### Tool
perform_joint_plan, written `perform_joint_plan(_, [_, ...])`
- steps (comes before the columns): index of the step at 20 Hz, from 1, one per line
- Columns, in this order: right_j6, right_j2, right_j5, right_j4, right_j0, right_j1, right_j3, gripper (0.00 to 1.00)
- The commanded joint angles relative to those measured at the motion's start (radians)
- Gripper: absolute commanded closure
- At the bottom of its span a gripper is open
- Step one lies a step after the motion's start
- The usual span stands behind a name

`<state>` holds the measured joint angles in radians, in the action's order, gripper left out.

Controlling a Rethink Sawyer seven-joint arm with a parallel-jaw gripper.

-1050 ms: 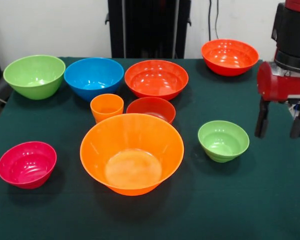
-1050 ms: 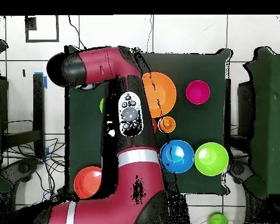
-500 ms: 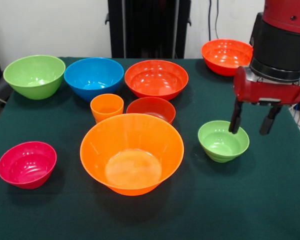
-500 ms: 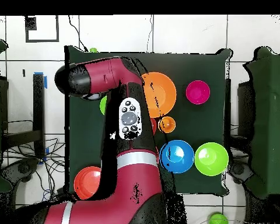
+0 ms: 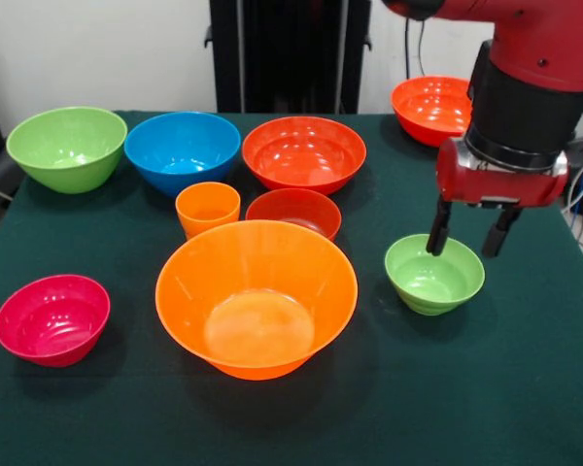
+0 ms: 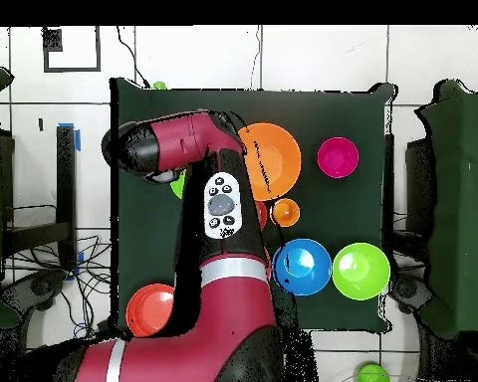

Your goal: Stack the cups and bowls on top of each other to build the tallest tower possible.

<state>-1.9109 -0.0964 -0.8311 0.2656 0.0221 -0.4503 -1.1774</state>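
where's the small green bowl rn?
Front view: the small green bowl sits on the table's right side, right of the large orange bowl, directly under the open hand.

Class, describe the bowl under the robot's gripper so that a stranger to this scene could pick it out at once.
Start at the largest orange bowl in the middle of the green table. To its right in the front view, the open gripper hangs over a small green bowl. The other green bowl is bigger and sits far left.
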Motion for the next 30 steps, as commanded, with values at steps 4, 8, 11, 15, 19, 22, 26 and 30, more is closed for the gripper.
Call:
perform_joint_plan(4, [-0.006, -0.045, 0.115, 0.056, 0.009, 0.132, -0.089, 0.0])
perform_joint_plan(8, [-0.001, -0.045, 0.122, 0.049, 0.014, 0.141, -0.089, 0.0])
perform_joint_plan(11, [0.008, -0.044, 0.127, 0.047, 0.019, 0.152, -0.085, 0.0])
perform_joint_plan(15, [0.022, -0.054, 0.12, 0.031, 0.035, 0.132, -0.116, 0.0])
perform_joint_plan(19, [0.034, -0.066, -0.029, -0.029, 0.033, 0.009, -0.158, 0.0])
perform_joint_plan(22, [0.044, -0.073, -0.149, -0.063, 0.029, -0.061, -0.158, 0.0])
perform_joint_plan(26, [0.048, -0.075, -0.247, -0.078, 0.02, -0.094, -0.133, 0.0])
perform_joint_plan(30, [0.027, -0.09, -0.255, -0.096, 0.018, -0.101, -0.13, 0.0])
